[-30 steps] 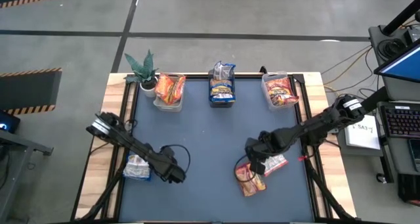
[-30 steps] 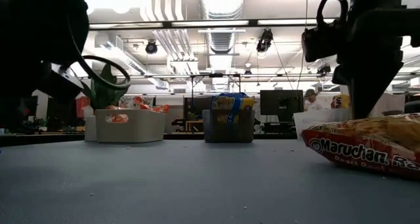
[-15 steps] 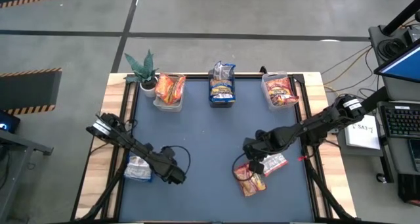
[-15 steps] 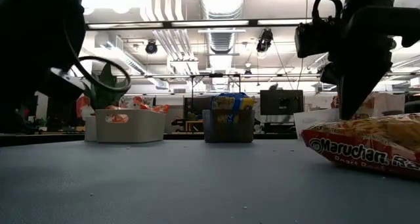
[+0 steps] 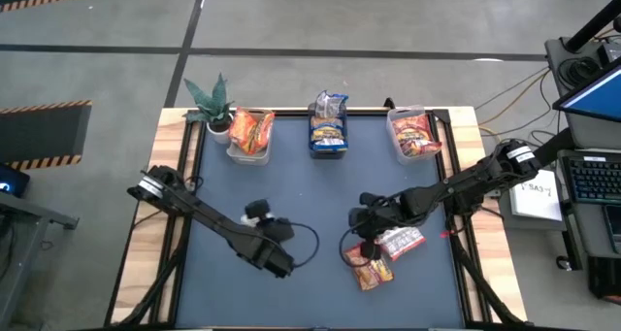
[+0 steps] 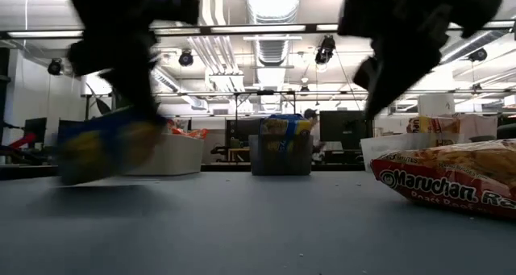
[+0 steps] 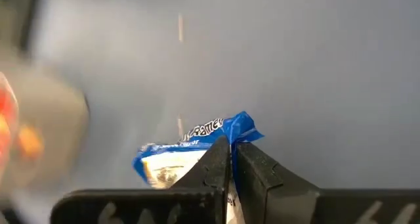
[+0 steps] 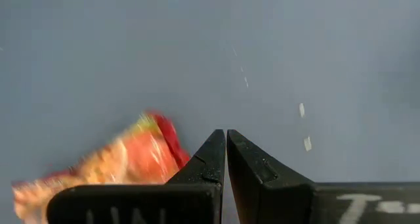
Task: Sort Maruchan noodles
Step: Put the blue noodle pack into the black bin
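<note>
Worktop [image 5: 320, 195] carries three bins along its far edge: left bin [image 5: 249, 135] with orange packets, middle bin [image 5: 329, 127] with blue packets, right bin [image 5: 414, 135] with red ones, and a plant [image 5: 212, 100] at the far left corner. Left claw [image 7: 231, 159] is closed on a blue packet [image 7: 190, 152], lifted clear of the surface in the low view, left of centre. Right claw [image 8: 226, 148] hangs closed and holds nothing, just above a red packet [image 5: 370, 269] near the front right; a white-red packet [image 5: 401, 241] lies just beside that one
</note>
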Controlling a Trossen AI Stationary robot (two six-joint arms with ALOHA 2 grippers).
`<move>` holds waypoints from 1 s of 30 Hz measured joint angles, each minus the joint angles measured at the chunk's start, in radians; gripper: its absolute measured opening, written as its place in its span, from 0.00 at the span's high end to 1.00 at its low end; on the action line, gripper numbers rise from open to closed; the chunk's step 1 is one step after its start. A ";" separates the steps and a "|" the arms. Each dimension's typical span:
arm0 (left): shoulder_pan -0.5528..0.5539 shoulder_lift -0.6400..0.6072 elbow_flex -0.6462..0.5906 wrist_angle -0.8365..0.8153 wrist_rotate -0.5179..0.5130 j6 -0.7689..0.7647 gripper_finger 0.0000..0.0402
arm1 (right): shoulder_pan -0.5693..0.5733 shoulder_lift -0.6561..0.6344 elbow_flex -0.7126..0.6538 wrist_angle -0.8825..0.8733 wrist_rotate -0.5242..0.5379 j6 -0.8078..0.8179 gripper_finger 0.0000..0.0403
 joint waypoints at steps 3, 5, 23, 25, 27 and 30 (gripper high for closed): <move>-0.007 -0.003 0.012 0.098 -0.135 0.155 1.00 | 0.000 0.000 0.000 0.087 0.000 -0.061 0.98; -0.007 -0.008 0.008 0.100 -0.182 0.204 1.00 | 0.000 0.000 0.000 0.141 0.000 -0.104 0.98; -0.043 -0.108 0.010 0.179 -0.212 0.230 1.00 | -0.045 0.066 0.000 0.545 0.123 -0.539 0.71; -0.051 -0.115 0.010 0.200 -0.208 0.230 1.00 | -0.056 0.094 0.000 0.601 0.112 -0.584 0.65; -0.053 -0.120 0.012 0.221 -0.192 0.236 1.00 | -0.069 0.121 0.000 0.633 0.087 -0.628 0.60; -0.059 -0.120 0.012 0.251 -0.168 0.246 1.00 | -0.091 0.174 0.000 0.718 0.041 -0.664 0.54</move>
